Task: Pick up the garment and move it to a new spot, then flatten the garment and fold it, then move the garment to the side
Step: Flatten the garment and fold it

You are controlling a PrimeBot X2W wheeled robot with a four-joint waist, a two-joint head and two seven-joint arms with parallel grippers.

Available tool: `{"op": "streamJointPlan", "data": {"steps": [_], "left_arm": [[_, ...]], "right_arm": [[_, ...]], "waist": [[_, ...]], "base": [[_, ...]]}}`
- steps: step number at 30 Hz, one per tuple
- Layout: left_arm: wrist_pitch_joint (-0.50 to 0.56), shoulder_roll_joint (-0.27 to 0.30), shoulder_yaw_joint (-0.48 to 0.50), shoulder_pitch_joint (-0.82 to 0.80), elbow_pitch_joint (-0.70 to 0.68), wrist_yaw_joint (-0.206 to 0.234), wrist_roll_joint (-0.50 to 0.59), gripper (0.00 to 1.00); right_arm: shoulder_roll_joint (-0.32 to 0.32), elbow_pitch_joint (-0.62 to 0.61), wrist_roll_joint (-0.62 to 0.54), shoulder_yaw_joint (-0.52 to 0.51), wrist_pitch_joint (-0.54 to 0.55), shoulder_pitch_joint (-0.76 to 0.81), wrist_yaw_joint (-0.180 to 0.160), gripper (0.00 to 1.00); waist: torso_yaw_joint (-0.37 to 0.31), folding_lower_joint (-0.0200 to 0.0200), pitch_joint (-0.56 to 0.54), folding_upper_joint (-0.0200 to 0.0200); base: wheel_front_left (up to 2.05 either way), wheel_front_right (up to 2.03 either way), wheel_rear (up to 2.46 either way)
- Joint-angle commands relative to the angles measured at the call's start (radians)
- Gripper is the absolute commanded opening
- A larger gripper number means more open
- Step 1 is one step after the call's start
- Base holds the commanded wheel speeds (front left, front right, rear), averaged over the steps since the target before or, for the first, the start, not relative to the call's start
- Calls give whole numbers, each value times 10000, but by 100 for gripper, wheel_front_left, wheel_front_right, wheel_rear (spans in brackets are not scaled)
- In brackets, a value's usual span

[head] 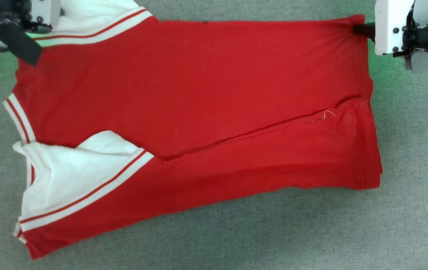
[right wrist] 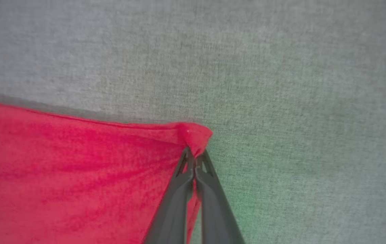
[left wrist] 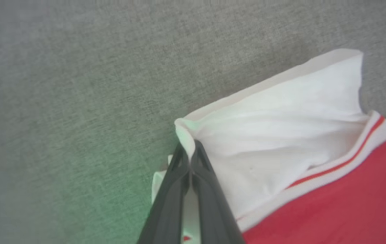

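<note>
The garment [head: 199,97], a red T-shirt with white sleeves and striped trim, lies spread sideways on the grey cloth surface, its near long side folded over the body. At the far left my left gripper [left wrist: 191,152] is shut on the edge of the far white sleeve [left wrist: 274,135]; in the head view its wrist covers that sleeve's corner. At the far right my right gripper [right wrist: 194,156] is shut on the far hem corner [right wrist: 194,134] of the garment [right wrist: 78,169]. In the head view its dark fingers [head: 364,30] meet the red corner.
Grey woven cloth [head: 274,232] covers the whole work surface around the shirt, with bare room along the near edge and to the right. The near white sleeve [head: 71,176] lies folded on the shirt at the lower left.
</note>
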Motion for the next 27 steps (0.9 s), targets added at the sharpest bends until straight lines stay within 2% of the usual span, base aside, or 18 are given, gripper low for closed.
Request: {"op": "streamJointPlan", "data": {"steps": [1, 3, 8, 14, 20, 24, 27], "left_arm": [[-170, 112, -128, 233, 277, -35, 165, 0], [-835, -102, -26, 36, 324, -253, 215, 0], [-1677, -408, 77, -61, 542, -530, 147, 0], [-2461, -542, 165, 381, 378, -813, -103, 0], [-2991, -207, 193, 1282, -559, -930, -463, 0], [-3021, 215, 211, 2103, -1509, -949, -799, 0], [-2912, 524, 172, 2878, -2339, -688, -998, 0]], "right_arm": [[6, 78, -185, -82, -246, -155, -24, 0], [-22, 65, -340, -127, -818, -208, -22, 0], [-354, -233, -409, 14, -1723, 74, -22, 0], [-1176, -1208, -98, 562, -2735, 869, -24, 0], [-2153, -2350, 570, 991, -3236, 2226, -22, 0], [-2665, -2852, 1002, 1040, -3155, 3176, -22, 0], [-2926, -3125, 1295, 998, -2945, 3783, -22, 0]], "waist": [[83, 0, -142, 0], [202, 0, -378, 0], [513, 0, -942, 0], [1006, 0, -1816, 0], [1414, 0, -2583, 0], [1622, 0, -2910, 0], [1741, 0, -3057, 0]], "base": [[0, 0, 0], [0, 0, 0], [0, 0, 0], [0, 0, 0], [0, 0, 0], [0, 0, 0], [0, 0, 0]]}}
